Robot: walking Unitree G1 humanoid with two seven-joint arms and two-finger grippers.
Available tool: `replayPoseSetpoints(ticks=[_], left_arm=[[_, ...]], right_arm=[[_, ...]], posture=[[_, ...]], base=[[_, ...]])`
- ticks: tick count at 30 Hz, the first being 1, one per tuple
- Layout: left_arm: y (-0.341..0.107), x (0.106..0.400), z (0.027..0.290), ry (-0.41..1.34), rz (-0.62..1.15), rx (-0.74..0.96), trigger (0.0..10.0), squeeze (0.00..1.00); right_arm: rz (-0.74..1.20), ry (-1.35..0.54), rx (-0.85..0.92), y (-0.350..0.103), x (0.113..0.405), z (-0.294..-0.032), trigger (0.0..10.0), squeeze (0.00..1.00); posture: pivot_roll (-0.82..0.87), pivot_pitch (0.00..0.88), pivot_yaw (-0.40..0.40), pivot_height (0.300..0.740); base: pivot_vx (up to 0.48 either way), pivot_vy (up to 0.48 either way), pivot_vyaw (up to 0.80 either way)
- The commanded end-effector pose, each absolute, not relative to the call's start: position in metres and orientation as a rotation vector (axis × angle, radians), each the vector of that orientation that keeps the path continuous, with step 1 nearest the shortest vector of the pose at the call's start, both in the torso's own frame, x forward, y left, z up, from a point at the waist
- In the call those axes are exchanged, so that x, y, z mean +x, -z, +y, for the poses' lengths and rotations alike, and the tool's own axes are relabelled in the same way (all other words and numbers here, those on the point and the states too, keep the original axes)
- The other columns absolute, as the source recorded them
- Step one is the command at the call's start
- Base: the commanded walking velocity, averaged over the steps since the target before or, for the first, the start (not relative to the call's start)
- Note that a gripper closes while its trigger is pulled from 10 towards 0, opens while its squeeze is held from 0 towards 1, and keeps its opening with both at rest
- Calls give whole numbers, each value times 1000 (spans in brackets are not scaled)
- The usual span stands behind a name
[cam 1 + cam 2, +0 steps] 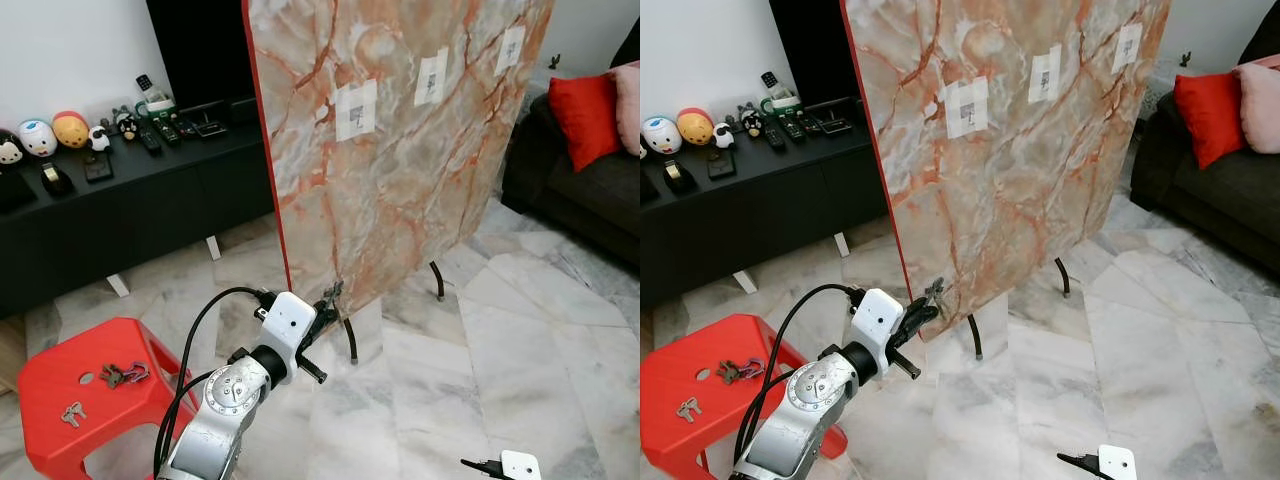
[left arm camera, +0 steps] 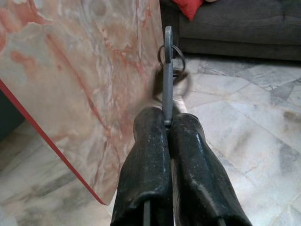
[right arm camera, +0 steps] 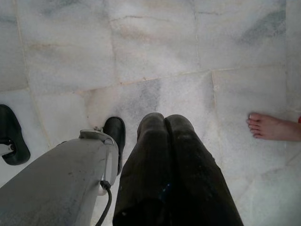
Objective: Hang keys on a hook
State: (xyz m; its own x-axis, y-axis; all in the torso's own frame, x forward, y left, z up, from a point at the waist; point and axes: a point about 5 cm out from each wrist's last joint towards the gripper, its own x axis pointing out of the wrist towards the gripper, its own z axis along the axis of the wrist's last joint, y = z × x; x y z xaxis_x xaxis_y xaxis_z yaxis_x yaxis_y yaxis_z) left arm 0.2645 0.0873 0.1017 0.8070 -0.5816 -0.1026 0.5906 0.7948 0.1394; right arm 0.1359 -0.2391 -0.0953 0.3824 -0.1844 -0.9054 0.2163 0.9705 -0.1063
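My left gripper (image 1: pixel 327 303) is raised in front of the lower left corner of a tall marble-patterned board (image 1: pixel 400 140). It is shut on a grey key with a ring (image 2: pixel 168 70), which stands up from the fingertips close to the board face. Three white hook patches are stuck high on the board (image 1: pixel 356 110), well above the gripper. Two more bunches of keys (image 1: pixel 124 375) lie on a red plastic stool (image 1: pixel 60 425) at the lower left. My right gripper (image 3: pixel 164 122) hangs low over the floor, its fingers pressed together with nothing between them.
The board stands on thin black legs (image 1: pixel 437 280) on a marble floor. A black low cabinet (image 1: pixel 130 190) with toys and remotes runs behind on the left. A dark sofa with a red cushion (image 1: pixel 585 115) is on the right. A person's bare foot (image 3: pixel 273 127) is on the floor near my right side.
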Motion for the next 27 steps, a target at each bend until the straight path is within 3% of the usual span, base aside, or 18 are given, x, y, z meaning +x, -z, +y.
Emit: replayPoseSetpoints(ticks=[1, 11, 27], left_arm=[[-111, 264, 85, 650, 9, 174, 10000, 0], [-111, 264, 85, 662, 4, 192, 10000, 0], [-111, 265, 84, 672, -3, 221, 10000, 0]], right_arm=[[1137, 270, 34, 94, 137, -242, 10000, 0], [1135, 296, 49, 94, 136, -242, 10000, 0], [1151, 258, 19, 96, 135, -238, 10000, 0]], posture=[[-5, 0, -45, 740], [-7, 0, -40, 740], [-4, 0, -37, 740]], base=[[0, 0, 0], [0, 0, 0], [279, 0, 0]])
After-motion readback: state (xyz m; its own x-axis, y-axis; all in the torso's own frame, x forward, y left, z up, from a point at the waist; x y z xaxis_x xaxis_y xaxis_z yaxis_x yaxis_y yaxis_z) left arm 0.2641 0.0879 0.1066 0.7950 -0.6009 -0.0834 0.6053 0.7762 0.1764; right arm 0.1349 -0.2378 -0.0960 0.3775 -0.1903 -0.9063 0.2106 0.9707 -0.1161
